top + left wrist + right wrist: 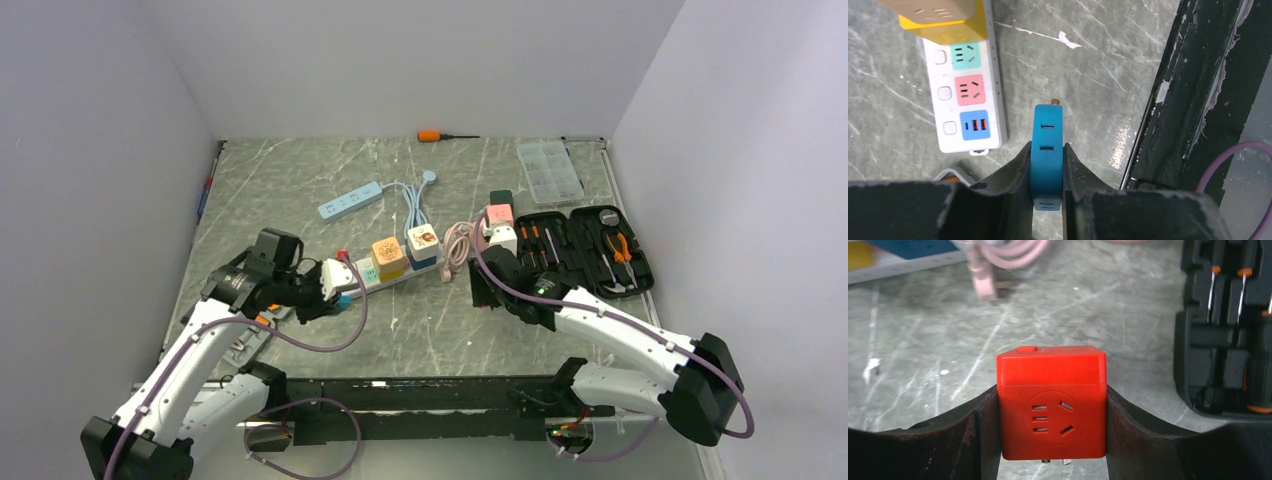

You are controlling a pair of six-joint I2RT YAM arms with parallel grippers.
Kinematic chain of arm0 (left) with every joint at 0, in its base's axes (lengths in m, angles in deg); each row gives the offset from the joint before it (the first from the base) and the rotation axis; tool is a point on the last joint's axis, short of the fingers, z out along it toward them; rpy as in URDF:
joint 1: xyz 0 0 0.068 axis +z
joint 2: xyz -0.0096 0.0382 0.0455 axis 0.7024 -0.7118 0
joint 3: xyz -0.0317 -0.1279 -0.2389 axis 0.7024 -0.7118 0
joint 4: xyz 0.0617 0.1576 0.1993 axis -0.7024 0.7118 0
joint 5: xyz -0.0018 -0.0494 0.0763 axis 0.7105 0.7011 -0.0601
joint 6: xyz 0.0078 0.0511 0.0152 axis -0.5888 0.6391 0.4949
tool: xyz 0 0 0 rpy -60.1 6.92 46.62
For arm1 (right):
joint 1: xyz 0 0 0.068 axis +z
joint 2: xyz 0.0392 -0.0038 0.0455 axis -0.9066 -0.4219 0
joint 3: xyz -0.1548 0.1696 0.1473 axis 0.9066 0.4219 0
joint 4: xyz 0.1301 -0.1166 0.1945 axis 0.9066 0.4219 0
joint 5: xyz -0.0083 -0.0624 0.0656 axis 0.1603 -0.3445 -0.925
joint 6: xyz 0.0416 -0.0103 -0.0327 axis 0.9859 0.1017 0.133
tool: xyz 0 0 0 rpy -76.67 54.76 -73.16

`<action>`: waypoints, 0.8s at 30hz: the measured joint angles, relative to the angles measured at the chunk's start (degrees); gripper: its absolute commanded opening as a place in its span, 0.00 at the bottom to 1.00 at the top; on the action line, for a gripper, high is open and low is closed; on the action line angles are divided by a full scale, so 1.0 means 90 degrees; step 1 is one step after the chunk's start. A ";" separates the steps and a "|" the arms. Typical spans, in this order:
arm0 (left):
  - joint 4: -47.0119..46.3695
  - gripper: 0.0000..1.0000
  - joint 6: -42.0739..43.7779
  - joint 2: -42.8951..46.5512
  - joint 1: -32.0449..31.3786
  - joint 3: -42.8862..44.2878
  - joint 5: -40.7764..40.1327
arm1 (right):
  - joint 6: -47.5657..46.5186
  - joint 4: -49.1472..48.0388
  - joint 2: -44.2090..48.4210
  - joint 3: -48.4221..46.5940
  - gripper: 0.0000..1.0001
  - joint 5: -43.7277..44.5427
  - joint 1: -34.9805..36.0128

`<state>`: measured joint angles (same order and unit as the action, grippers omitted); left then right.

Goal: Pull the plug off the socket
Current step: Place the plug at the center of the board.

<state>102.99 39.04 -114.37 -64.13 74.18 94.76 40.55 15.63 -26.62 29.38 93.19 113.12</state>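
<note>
The socket (395, 272), a long white strip with pastel outlets, lies across the middle of the table. An orange cube adapter (388, 256) and a white cube adapter (422, 241) sit plugged into it. In the left wrist view its near end (968, 100) shows green, pink and blue outlets. My left gripper (1047, 147) is shut on a flat blue plug (1047, 135), held off the strip beside that end. My right gripper (1051, 390) is shut on a red cube plug (1051, 400) with its prongs bare above the table. From above, the left gripper (318, 292) and right gripper (487, 283) flank the strip.
A light-blue power strip (350, 200) lies behind the socket. A coiled pink cable (457, 245) and a pink-and-white cube (498, 225) sit right of it. An open black tool case (585, 250), a clear box (550, 170) and an orange screwdriver (430, 135) lie farther back. A black frame (1193, 100) runs along the near edge.
</note>
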 measured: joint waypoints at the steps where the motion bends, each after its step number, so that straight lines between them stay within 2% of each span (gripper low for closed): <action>1: -0.0002 0.00 -0.0056 -0.0049 -0.0121 -0.0019 -0.0114 | 0.0155 0.0066 -0.0080 0.0053 0.00 0.0015 -0.0131; 10: -0.0408 0.00 -0.0219 -0.1083 -0.1511 0.0034 -0.0903 | 0.1202 0.0092 -0.0449 0.0699 0.02 0.0109 -0.0532; 12: -0.0544 0.00 -0.0219 -0.1324 -0.1872 0.0073 -0.1081 | 0.1416 0.0090 -0.0474 0.0806 0.08 0.0177 -0.0539; 18: -0.1105 0.00 -0.0226 -0.1902 -0.2924 0.0063 -0.1620 | 0.1948 0.0109 -0.0478 0.0894 0.36 0.0430 -0.0597; 21: -0.1379 0.00 -0.0282 -0.2324 -0.3264 -0.0005 -0.1858 | 0.2154 0.0146 -0.0478 0.0894 0.44 0.0559 -0.0634; 24: -0.1545 0.00 -0.0534 -0.2948 -0.3412 0.0032 -0.1987 | 0.2317 0.0214 -0.0474 0.0903 0.46 0.0668 -0.0697</action>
<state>89.09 34.23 -140.90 -94.84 74.46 76.88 61.41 17.56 -30.88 37.51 99.20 106.84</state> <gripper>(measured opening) 0.232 0.625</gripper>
